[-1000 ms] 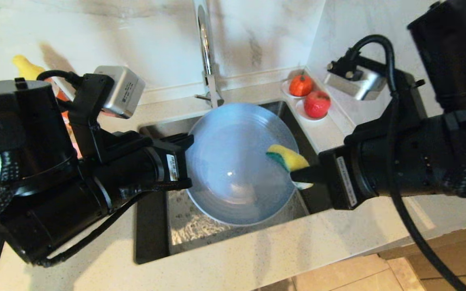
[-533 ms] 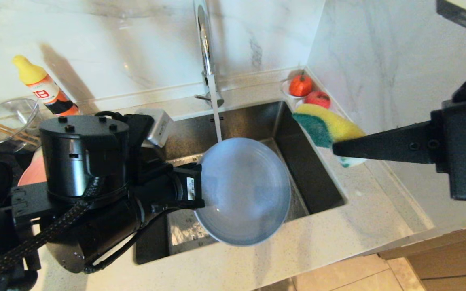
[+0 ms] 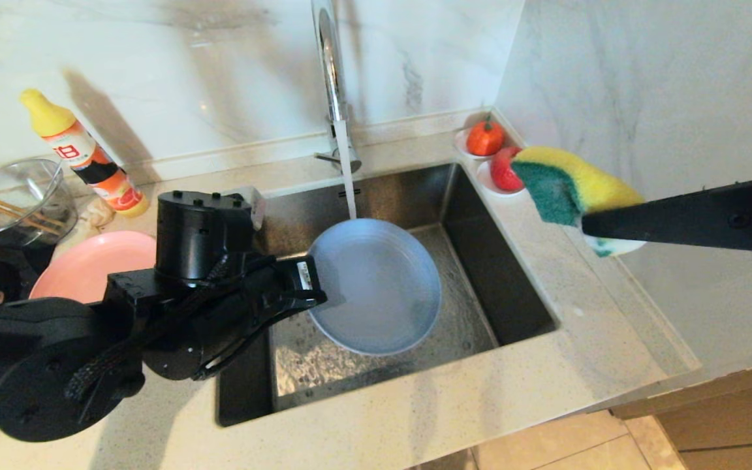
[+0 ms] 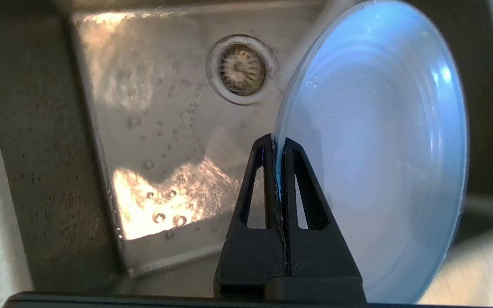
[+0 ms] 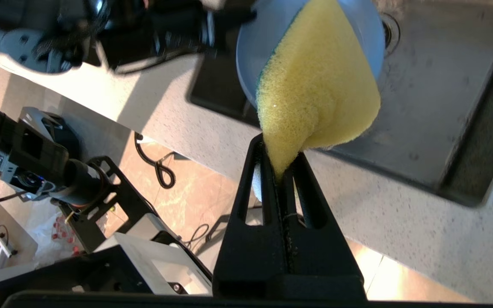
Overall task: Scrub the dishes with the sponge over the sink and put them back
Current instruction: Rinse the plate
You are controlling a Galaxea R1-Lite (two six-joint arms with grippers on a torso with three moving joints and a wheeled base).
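- Blue plate (image 3: pixel 376 287) is held by its rim over the sink (image 3: pixel 513 307), in front of the running water, in the clamped left gripper (image 3: pixel 320 301).
- Sponge (image 3: pixel 572 186) is pinched in the right gripper (image 3: pixel 588 225), above the counter's right edge, well apart from the plate, which lies to its left.

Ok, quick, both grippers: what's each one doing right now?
Left gripper: jaws shut on the blue plate rim, over the sink.
Right gripper: jaws shut on the sponge.
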